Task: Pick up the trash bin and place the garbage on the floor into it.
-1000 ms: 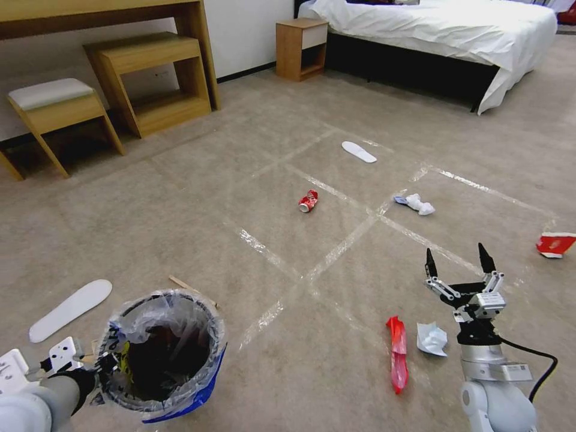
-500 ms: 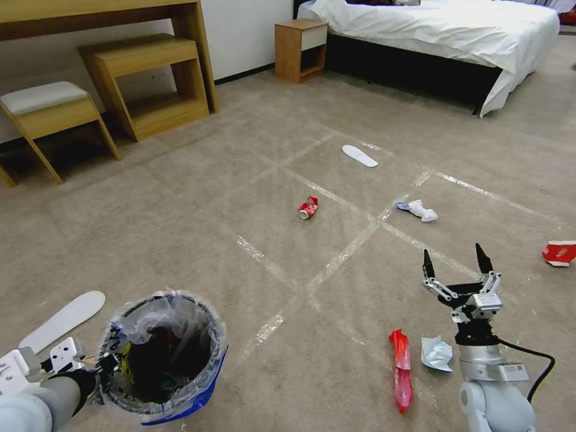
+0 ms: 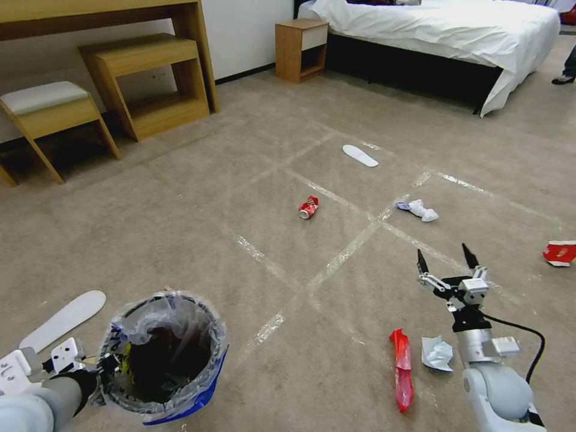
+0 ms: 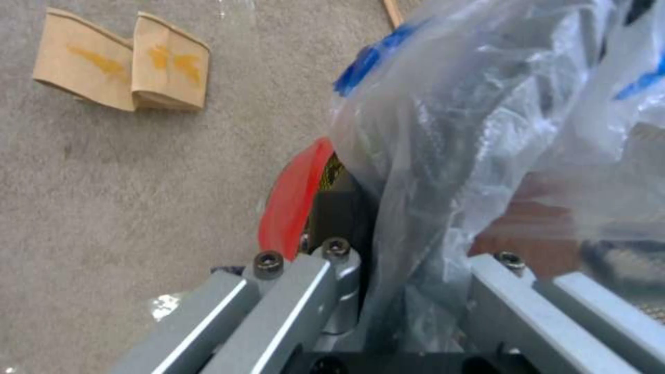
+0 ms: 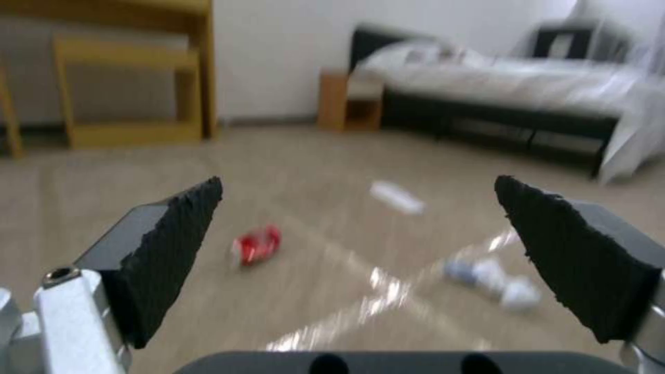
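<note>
Head view: one trash bin (image 3: pixel 162 354), bag-lined, held at its rim by the left gripper (image 3: pixel 99 367) at lower left. Right gripper (image 3: pixel 444 261), fingers spread wide and empty, raised above the carpeted floor (image 3: pixel 198 216). Litter on the floor: two white insoles (image 3: pixel 60 320) (image 3: pixel 360 155), one crushed red can (image 3: pixel 308 207), two crumpled white papers (image 3: pixel 419 210) (image 3: pixel 436 353), one red wrapper (image 3: pixel 401 367), one red-white carton (image 3: pixel 559 252).

Left wrist view: jaws clamped on the bin's plastic-covered rim; one folded brown cardboard scrap (image 4: pixel 121 65); one wooden stick (image 4: pixel 393 11).

Right wrist view: two black fingertips (image 5: pixel 173 244) set far apart, nothing between; can and paper beyond.
</note>
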{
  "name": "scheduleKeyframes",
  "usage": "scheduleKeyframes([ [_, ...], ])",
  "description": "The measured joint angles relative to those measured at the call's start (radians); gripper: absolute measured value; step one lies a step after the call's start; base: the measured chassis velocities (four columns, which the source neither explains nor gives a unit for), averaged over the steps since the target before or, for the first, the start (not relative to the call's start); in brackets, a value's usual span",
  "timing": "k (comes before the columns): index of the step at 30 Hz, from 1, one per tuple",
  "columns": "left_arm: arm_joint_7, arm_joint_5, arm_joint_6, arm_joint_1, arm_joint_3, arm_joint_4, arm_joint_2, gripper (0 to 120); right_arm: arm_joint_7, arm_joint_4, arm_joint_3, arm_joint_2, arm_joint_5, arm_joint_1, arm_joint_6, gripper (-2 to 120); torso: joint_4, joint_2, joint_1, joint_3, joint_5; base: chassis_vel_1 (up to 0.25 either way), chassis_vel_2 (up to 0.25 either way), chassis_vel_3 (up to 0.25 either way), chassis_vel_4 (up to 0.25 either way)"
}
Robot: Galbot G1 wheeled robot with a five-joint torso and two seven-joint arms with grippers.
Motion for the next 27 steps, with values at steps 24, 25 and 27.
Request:
scheduleKeyframes([
  [24, 0.001, 0.007, 0.0, 0.015, 0.007, -0.016, -0.004, 0, 0.142, -0.138, -0.348, -0.36, 0.134, -0.042, -0.25, 100, -0.0001, 0.0, 0.0, 0.0, 0.0002, 0.0, 0.0, 0.0, 0.0],
  [25, 0.001, 0.007, 0.0, 0.015, 0.007, -0.016, -0.004, 0, 0.142, -0.138, -0.348, -0.36, 0.134, -0.042, -0.25, 100, -0.0001, 0.0, 0.0, 0.0, 0.0002, 0.0, 0.0, 0.0, 0.0],
  [27, 0.001, 0.012, 0.0, 0.016, 0.011, -0.016, -0.007, 0, 0.142, -0.161, -0.381, -0.369, 0.145, -0.042, -0.264, 100, -0.0001, 0.0, 0.0, 0.0, 0.0001, 0.0, 0.0, 0.0, 0.0],
])
